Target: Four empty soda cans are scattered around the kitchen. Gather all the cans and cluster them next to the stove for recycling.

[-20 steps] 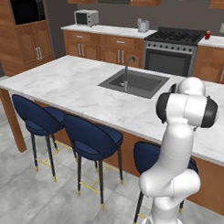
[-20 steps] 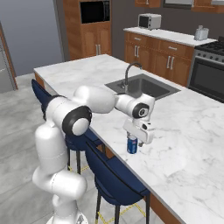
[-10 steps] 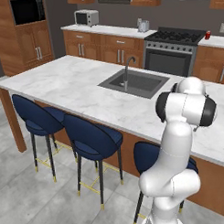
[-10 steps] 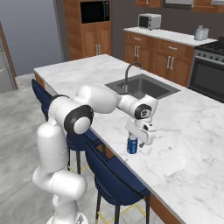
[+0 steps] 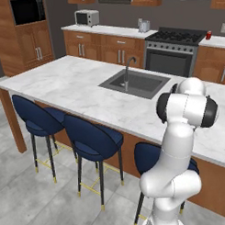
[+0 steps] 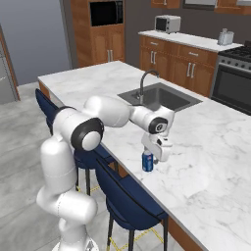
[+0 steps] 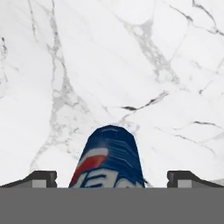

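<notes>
In the right base view the gripper (image 6: 153, 158) hangs at centre frame over the marble island (image 6: 206, 162), jaws wide apart, with a blue can (image 6: 147, 161) standing upright just under them near the front edge; the hand view shows that can (image 7: 109, 159) low in the middle between the two fingertips (image 7: 41, 178), not yet clamped. In the left base view, at upper right, the stove (image 5: 176, 37) sits far back with one red can (image 5: 208, 35) on the counter just to its right; so I judge one can possibly placed, this one about to be grasped, the rest still to find.

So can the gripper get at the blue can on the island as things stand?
Probably yes: the open gripper hangs over the blue can, a finger on each side, with bare marble island top around it and nothing between.
</notes>
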Controlling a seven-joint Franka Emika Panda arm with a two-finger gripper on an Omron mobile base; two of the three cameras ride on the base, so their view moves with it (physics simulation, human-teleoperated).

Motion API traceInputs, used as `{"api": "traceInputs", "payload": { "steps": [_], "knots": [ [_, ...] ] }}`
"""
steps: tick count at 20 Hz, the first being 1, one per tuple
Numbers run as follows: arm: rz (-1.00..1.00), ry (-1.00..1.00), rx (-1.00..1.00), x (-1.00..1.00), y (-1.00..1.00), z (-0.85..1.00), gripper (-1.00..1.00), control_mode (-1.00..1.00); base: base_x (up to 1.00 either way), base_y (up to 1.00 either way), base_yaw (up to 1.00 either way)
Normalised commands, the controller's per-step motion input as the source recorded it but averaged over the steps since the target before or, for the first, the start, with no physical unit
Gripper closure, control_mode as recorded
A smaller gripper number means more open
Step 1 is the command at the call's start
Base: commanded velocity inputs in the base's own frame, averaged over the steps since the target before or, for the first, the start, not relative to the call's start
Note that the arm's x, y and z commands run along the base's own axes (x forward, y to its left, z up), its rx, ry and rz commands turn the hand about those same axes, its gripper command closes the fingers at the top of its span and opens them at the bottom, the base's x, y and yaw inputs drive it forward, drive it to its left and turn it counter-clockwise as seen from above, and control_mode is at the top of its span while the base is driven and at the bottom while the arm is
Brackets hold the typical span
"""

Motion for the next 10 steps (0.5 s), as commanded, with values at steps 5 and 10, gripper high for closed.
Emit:
{"api": "traceInputs", "payload": {
  "steps": [5, 10],
  "knots": [
    [-0.09, 0.02, -0.05, 0.00, -0.04, -0.01, -1.00, -1.00, 0.00, 0.00, 0.00],
    [-0.07, 0.02, 0.00, -0.01, -0.02, 0.20, -1.00, -1.00, 0.00, 0.00, 0.00]
  ]
}}
